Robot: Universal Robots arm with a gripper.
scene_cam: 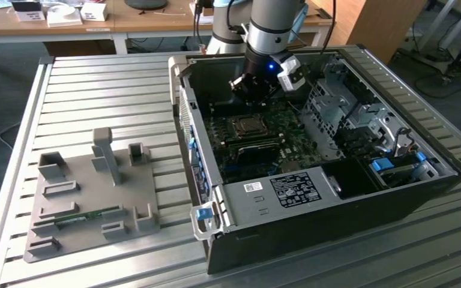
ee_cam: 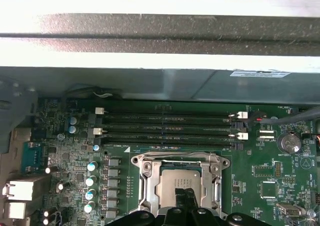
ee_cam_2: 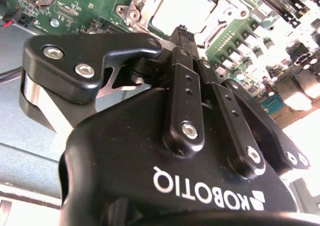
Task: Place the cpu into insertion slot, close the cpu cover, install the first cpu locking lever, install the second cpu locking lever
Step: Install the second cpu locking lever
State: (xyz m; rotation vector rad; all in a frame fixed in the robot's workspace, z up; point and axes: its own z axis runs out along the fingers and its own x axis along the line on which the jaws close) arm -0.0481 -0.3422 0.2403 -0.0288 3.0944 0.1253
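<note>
The open computer case [scene_cam: 295, 198] lies on a slatted metal table with the green motherboard facing up. In both wrist views the cpu [ee_cam: 175, 186] [ee_cam_2: 182, 9] lies flat in the insertion slot [scene_cam: 249, 126], its silver top showing through the window of the cpu cover [ee_cam: 144, 170] [ee_cam_2: 135, 6]. The cover lies down over it. My gripper [scene_cam: 251, 91] [ee_cam: 186, 198] [ee_cam_2: 182, 35] hangs just above the socket's edge. Its fingers are drawn together and I see nothing between them. Whether the locking levers are latched cannot be told.
Long black memory slots [ee_cam: 165, 126] run beside the socket. Capacitors [ee_cam: 92, 178] stand on another side of it. The drive cage [scene_cam: 350, 108] and case walls [scene_cam: 190, 138] hem in the board. A grey fixture plate [scene_cam: 94, 192] lies at the exterior view's left.
</note>
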